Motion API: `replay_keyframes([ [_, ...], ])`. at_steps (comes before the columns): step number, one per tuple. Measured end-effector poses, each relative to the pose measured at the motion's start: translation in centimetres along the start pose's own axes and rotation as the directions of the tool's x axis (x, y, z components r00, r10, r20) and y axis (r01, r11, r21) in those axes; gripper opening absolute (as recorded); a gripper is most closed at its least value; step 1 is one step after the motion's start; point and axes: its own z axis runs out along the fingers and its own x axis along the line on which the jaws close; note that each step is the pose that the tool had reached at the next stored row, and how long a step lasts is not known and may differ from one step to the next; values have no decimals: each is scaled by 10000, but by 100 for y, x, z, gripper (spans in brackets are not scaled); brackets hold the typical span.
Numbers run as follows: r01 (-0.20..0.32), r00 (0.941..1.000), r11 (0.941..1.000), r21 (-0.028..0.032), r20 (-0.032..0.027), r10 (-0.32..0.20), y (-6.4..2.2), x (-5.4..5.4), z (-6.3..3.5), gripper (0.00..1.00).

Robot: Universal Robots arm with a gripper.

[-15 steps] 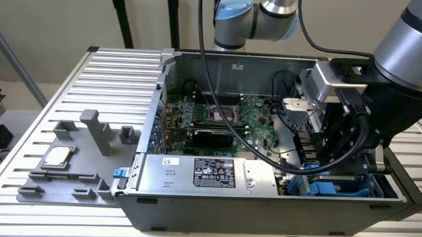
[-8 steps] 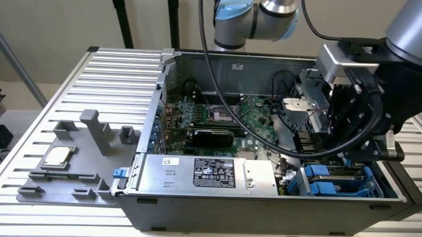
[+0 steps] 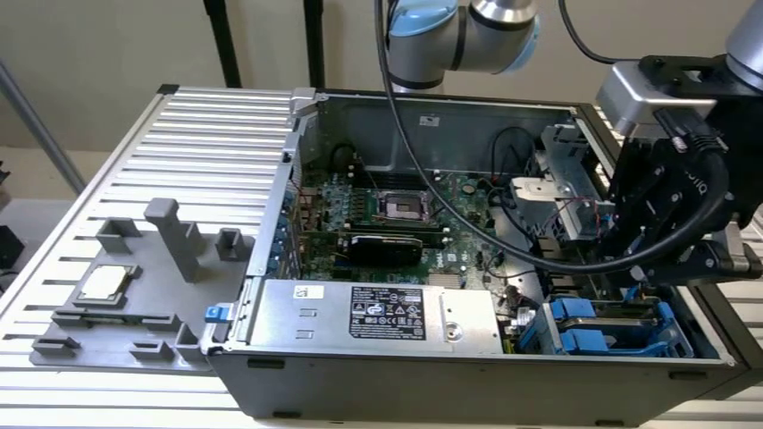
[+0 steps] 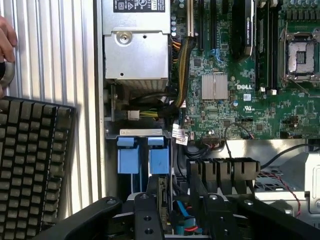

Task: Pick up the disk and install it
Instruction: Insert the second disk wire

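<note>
The disk (image 4: 165, 196) stands on edge in the drive bay (image 3: 620, 326) at the case's front corner on the exterior view's right. Its thin metal side and a blue cable show between my fingers. Two blue carrier tabs (image 4: 142, 156) stick out of the bay just beyond it. My gripper (image 4: 177, 212) hangs directly over this slot. One black finger (image 4: 145, 212) lies close against the disk, and the other (image 4: 212, 210) stands clear of it with a gap, so the jaws are open. In the exterior view the gripper (image 3: 638, 281) hangs above the bay.
The silver power supply (image 3: 381, 313) with a black label lies beside the bay. The motherboard (image 3: 394, 210) and loose cables (image 4: 182, 75) fill the case. A small CPU chip (image 3: 102, 281) rests on a grey fixture outside. A keyboard (image 4: 35, 165) and a hand (image 4: 6, 47) are nearby.
</note>
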Motion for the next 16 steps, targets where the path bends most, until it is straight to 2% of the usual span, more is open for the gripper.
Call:
replay_keyframes([
  [6,-1,10000,10000,-2,0,1,-194,-36,-2,39],
  [11,-2,10000,10000,-2,-41,2,-217,-64,60,39],
  [16,-5,9999,10000,-17,-151,5,-246,-115,80,37],
])
